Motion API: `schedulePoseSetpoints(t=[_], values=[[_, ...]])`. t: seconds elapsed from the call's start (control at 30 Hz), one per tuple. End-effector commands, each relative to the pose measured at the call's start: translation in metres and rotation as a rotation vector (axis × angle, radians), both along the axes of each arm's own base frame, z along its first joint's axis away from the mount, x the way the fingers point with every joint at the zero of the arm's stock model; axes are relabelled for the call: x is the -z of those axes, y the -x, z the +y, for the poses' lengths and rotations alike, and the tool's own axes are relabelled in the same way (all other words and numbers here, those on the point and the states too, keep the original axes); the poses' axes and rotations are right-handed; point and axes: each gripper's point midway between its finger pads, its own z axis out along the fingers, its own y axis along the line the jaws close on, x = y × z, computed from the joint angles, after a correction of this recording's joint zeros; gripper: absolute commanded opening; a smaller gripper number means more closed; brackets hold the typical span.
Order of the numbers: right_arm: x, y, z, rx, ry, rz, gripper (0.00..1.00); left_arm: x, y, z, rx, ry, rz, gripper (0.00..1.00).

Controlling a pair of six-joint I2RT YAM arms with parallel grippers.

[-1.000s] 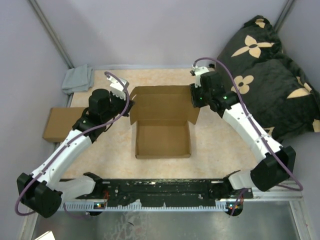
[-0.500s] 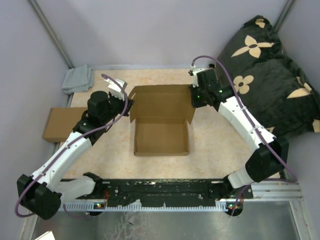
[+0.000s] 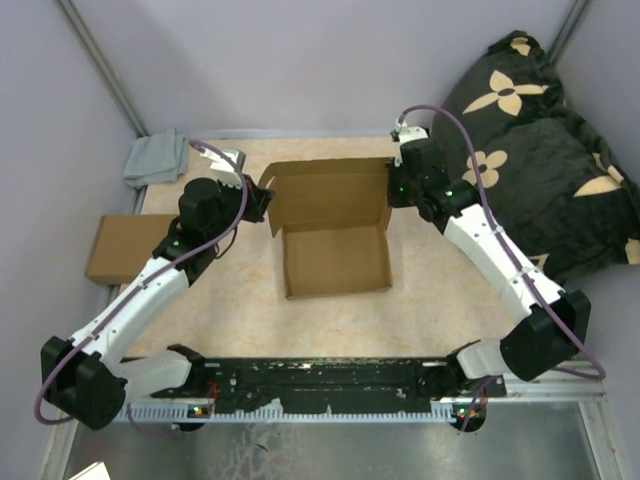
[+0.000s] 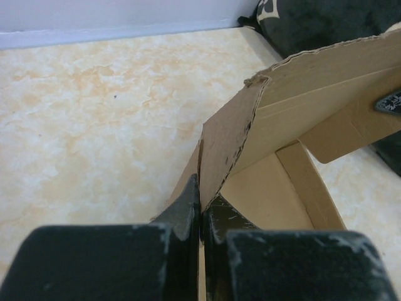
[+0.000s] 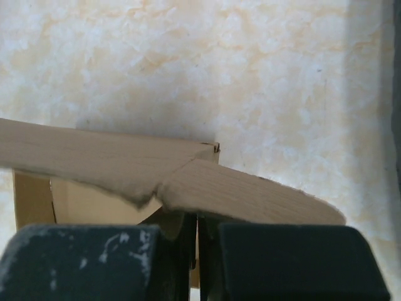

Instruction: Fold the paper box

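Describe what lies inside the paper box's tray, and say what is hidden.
Inside the paper box only bare cardboard floor shows; nothing lies in it. Its raised lid covers the table beneath it, so that part is unseen.

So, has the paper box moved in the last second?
Yes. The paper box has shifted right and away from the base rail, toward the pillow.

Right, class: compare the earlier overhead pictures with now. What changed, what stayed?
The right gripper closed beneath the right flap of the paper box. The box slid toward the far side and slightly rightward, turning a little. The left gripper stayed clamped on the left flap; the flat cardboard box and grey cloth did not move.
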Motion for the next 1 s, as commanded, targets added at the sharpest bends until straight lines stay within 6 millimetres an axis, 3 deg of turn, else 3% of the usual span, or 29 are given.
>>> schedulePoseSetpoints(t=[0.0, 0.27, 0.57, 0.77, 0.97], values=[[-0.044, -0.010, 0.022, 0.007, -0.100, -0.184, 0.00, -0.018, -0.006, -0.020, 0.030, 0.131, 0.007, 0.02], [-0.012, 0.003, 0.025, 0.019, -0.055, -0.146, 0.00, -0.009, -0.017, -0.025, -0.014, 0.167, 0.092, 0.19], [0.016, 0.027, 0.016, 0.040, -0.051, -0.118, 0.00, 0.020, 0.000, -0.033, 0.013, 0.137, 0.165, 0.26], [0.011, 0.027, 0.018, 0.057, -0.098, -0.150, 0.00, 0.032, 0.011, -0.025, 0.006, 0.125, 0.163, 0.26], [-0.018, 0.013, 0.023, 0.072, -0.132, -0.218, 0.01, 0.033, 0.019, -0.021, 0.012, 0.111, 0.156, 0.28]])
